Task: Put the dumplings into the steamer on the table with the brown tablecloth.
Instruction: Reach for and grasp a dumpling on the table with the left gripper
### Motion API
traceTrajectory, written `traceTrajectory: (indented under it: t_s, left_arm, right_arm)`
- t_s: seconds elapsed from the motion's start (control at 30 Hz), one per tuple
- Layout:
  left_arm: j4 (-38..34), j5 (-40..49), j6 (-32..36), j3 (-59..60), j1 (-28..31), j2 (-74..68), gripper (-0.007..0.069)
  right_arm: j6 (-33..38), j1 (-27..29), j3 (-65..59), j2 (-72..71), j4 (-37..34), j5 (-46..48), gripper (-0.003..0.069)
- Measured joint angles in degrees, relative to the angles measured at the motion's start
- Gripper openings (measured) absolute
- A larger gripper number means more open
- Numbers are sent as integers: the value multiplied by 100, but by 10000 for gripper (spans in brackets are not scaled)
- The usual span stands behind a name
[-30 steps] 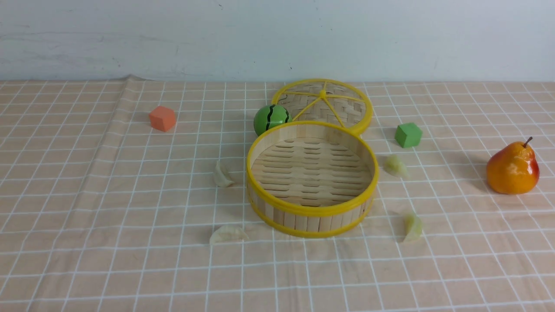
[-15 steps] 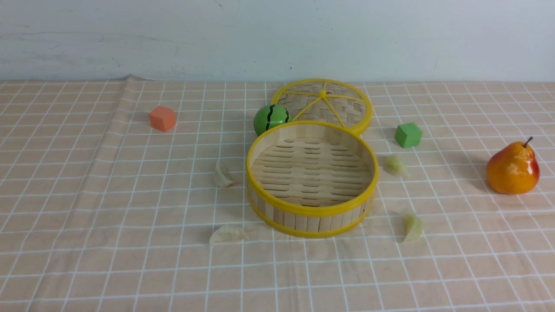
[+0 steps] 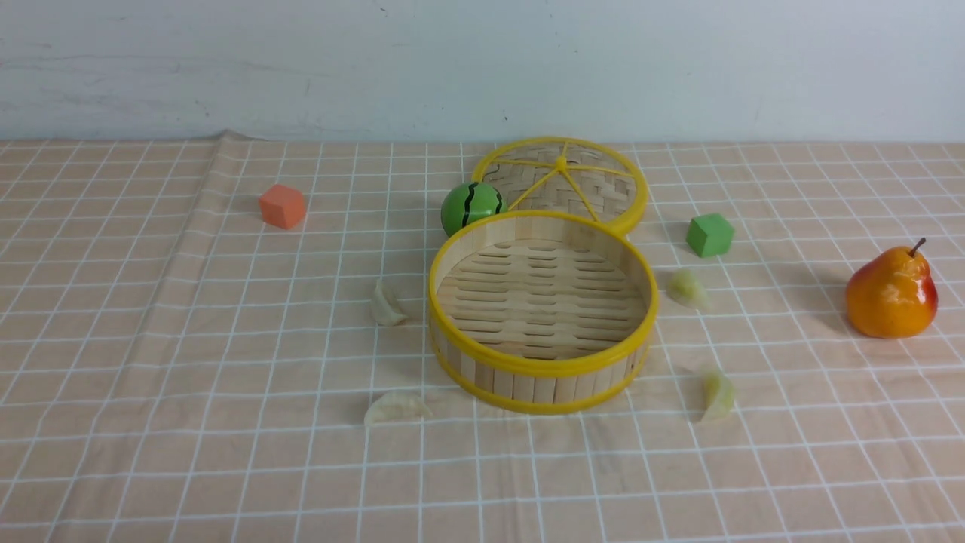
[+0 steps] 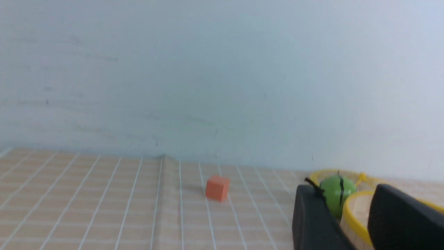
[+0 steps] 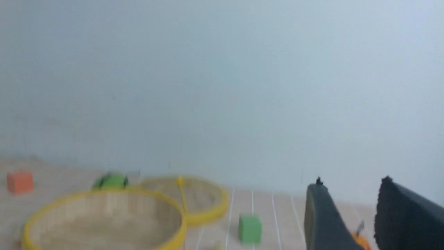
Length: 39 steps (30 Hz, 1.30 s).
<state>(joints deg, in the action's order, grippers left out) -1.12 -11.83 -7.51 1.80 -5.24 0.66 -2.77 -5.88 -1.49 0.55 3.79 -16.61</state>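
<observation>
The bamboo steamer point(image 3: 543, 369) with yellow rims stands empty mid-table on the brown tablecloth point(image 3: 188, 339). Two whitish dumplings point(image 3: 387, 304) point(image 3: 396, 407) lie on the cloth to its left. On its right lie two pale green dumplings point(image 3: 687, 288) point(image 3: 718, 394). Neither arm shows in the front view. In the left wrist view my left gripper point(image 4: 343, 189) is open and empty, with the steamer's rim point(image 4: 353, 211) beyond it. My right gripper point(image 5: 352, 184) is open and empty too, well off the steamer point(image 5: 104, 196).
The woven lid point(image 3: 562, 181) leans behind the steamer, with a green striped ball point(image 3: 471, 205) beside it. An orange cube point(image 3: 283, 206) sits far left, a green cube point(image 3: 709, 234) right of the lid, and a pear point(image 3: 891, 294) far right. A wall closes the back.
</observation>
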Motion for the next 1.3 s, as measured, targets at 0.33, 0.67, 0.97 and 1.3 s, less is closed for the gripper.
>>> traceTrajectory:
  t_s: [0.33,0.67,0.97,1.3]
  left_arm:
    - [-547,-952,-2420,-150,0,0,211]
    - [-232,589,-1677,-2337,0,-2573,-14]
    - [-214,1798,-1550,-4090,-112,-6055,-14]
    - [-239,4086,-870,-6354,-959,-8921,-14]
  right_arm:
    - [-681,0,74,18,23,-1184,217]
    - [-685,0,1624,1470,646,452,-18]
    - [-660,0,1871,3233,794,2214,-15]
    - [-1168,0,2212,3966,367,3142,-14]
